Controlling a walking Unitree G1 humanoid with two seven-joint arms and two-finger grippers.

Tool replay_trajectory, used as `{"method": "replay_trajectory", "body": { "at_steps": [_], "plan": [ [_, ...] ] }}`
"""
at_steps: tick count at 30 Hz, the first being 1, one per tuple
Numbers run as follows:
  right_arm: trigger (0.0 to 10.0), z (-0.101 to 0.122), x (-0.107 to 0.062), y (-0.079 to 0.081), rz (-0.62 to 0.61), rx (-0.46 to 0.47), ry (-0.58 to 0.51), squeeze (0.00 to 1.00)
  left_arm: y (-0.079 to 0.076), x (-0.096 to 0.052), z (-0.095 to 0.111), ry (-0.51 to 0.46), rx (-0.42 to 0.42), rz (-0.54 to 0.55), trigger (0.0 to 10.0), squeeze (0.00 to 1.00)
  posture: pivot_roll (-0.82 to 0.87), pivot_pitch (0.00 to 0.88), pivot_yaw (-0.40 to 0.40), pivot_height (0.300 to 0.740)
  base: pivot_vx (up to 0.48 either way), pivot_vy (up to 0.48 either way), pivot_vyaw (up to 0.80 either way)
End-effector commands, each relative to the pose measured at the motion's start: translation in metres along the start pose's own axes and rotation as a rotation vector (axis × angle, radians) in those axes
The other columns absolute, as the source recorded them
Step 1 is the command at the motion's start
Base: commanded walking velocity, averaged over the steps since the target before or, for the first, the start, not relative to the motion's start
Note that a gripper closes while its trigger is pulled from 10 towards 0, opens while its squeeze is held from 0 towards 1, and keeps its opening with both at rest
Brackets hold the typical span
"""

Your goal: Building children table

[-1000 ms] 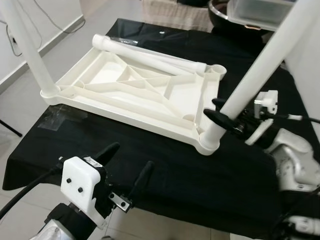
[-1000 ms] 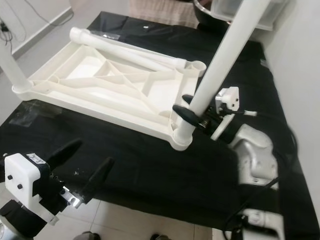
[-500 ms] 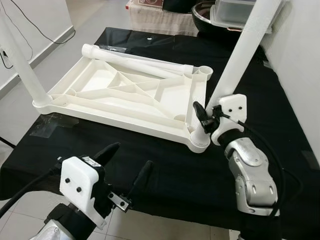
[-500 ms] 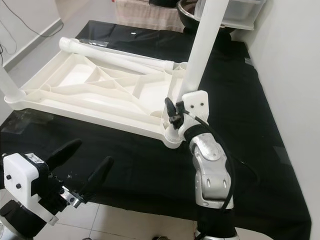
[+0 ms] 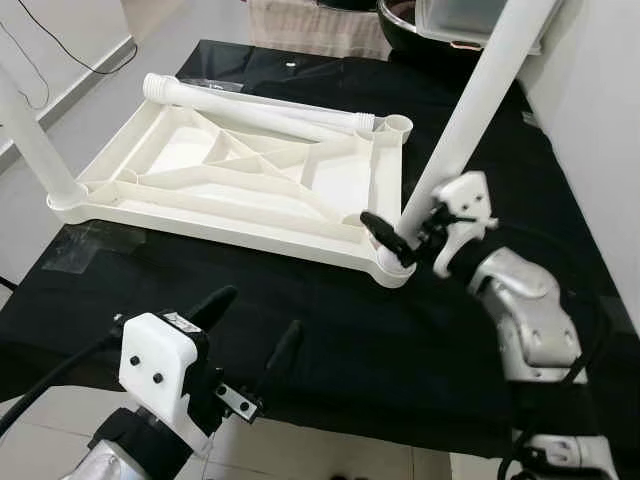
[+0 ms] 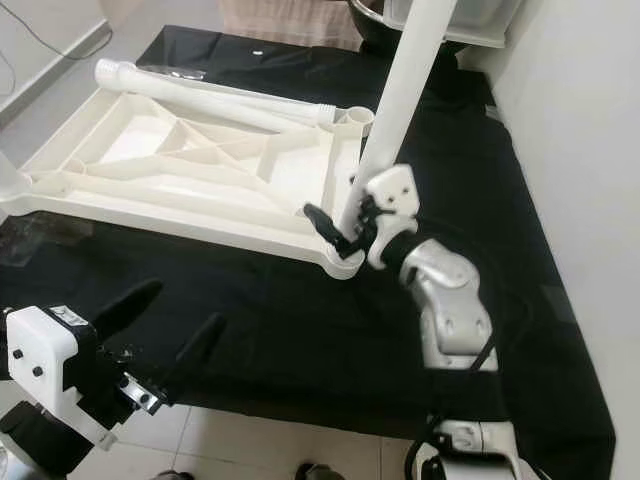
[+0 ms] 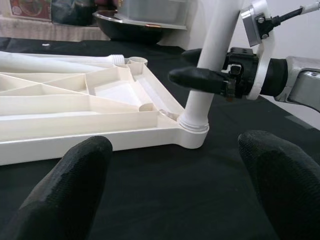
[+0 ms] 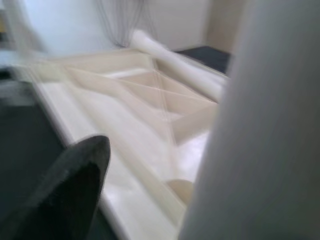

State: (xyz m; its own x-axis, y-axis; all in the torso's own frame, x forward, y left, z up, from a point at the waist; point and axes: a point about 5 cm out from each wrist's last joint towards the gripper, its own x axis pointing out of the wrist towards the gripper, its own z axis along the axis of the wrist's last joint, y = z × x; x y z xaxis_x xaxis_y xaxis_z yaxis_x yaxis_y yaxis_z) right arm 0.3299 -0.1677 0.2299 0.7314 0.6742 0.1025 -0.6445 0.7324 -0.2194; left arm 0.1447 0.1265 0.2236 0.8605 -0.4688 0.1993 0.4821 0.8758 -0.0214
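Compared with half a second back, the right gripper [image 5: 400,235] has rotated at the wrist: its white camera block was standing up against the leg, now it's tipped over to the side and the forearm leans out further to the right. The head camera also shifted a bit, so the whole scene sits slightly differently.

The tabletop [image 5: 250,180], a white plastic panel, lies upside down on the desk [image 5: 330,320], which is covered in black cloth, ribs facing up. Legs, counted: four that I can see. One upright leg [image 5: 470,110] stands in the near right corner socket, a second upright leg [image 5: 35,150] is in the near left corner, and two loose legs lie flat along the far edge of the panel. The far right corner socket [image 5: 397,126] is bare.

The right gripper's fingers [image 7: 197,77] are around the base of the near right leg, one on each side; I can't tell if they actually pinch it or just sit beside it. The left gripper [image 5: 250,335] hovers low at the near edge of the desk, fingers spread wide with nothing between them.

No readable writing or brand anywhere. At the far end there's a dark bowl [image 5: 400,18] and a clear plastic tub [image 5: 455,15].
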Motion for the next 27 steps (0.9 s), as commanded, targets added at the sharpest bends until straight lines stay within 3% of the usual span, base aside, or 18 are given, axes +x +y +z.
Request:
{"method": "replay_trajectory", "body": {
  "at_steps": [1,4,5,8,10,11,13,14,21,27],
  "plan": [
    [10.0,-0.006,0.005,-0.007,0.142,-0.012,0.038,0.0,0.0,-0.001,0.0,-0.002,0.0,0.002,10.0,0.0,0.2,0.215,-0.105,0.74,0.0,0.0,0.0],
    [10.0,-0.006,0.007,-0.013,0.145,-0.043,0.059,0.0,0.0,-0.001,0.0,-0.003,0.0,0.003,10.0,0.0,0.2,0.215,-0.105,0.74,0.0,0.0,0.0],
    [10.0,-0.004,0.012,-0.022,0.182,-0.016,0.052,0.0,0.0,-0.001,0.0,-0.003,0.0,0.003,10.0,0.0,0.2,0.222,-0.104,0.74,0.0,0.0,0.0],
    [10.0,-0.002,0.014,-0.029,0.281,0.049,0.033,0.0,0.001,-0.001,0.001,-0.004,0.002,0.006,10.0,0.0,0.21,0.225,-0.102,0.74,0.0,0.0,0.0],
    [10.0,-0.002,0.014,-0.029,0.284,0.049,0.034,0.0,0.001,-0.001,0.001,-0.005,0.002,0.006,10.0,0.0,0.21,0.225,-0.102,0.74,0.0,0.0,0.0],
    [3.8,-0.001,0.015,-0.034,0.295,0.057,0.025,0.0,0.001,-0.001,0.001,-0.005,0.003,0.007,10.0,0.0,0.21,0.226,-0.103,0.74,0.0,0.0,0.0],
    [3.8,-0.001,0.015,-0.036,0.298,0.062,0.02,0.0,0.001,-0.001,0.001,-0.005,0.003,0.007,10.0,0.0,0.21,0.226,-0.103,0.74,0.0,0.0,0.0],
    [0.0,0.0,0.014,-0.041,0.303,0.086,0.008,0.0,0.001,-0.001,0.001,-0.005,0.004,0.007,10.0,0.0,0.21,0.227,-0.102,0.74,0.0,0.0,0.0],
    [0.0,-0.006,0.003,-0.049,0.304,0.098,0.02,0.0,0.001,-0.001,0.001,-0.004,0.004,0.006,10.0,0.0,0.21,0.228,-0.101,0.74,0.0,0.0,0.0],
    [0.0,-0.018,-0.023,-0.058,0.264,0.127,0.035,0.0,0.0,0.0,0.001,-0.004,0.002,0.005,10.0,0.0,0.19,0.229,-0.103,0.74,0.0,0.0,0.0]
  ]
}}
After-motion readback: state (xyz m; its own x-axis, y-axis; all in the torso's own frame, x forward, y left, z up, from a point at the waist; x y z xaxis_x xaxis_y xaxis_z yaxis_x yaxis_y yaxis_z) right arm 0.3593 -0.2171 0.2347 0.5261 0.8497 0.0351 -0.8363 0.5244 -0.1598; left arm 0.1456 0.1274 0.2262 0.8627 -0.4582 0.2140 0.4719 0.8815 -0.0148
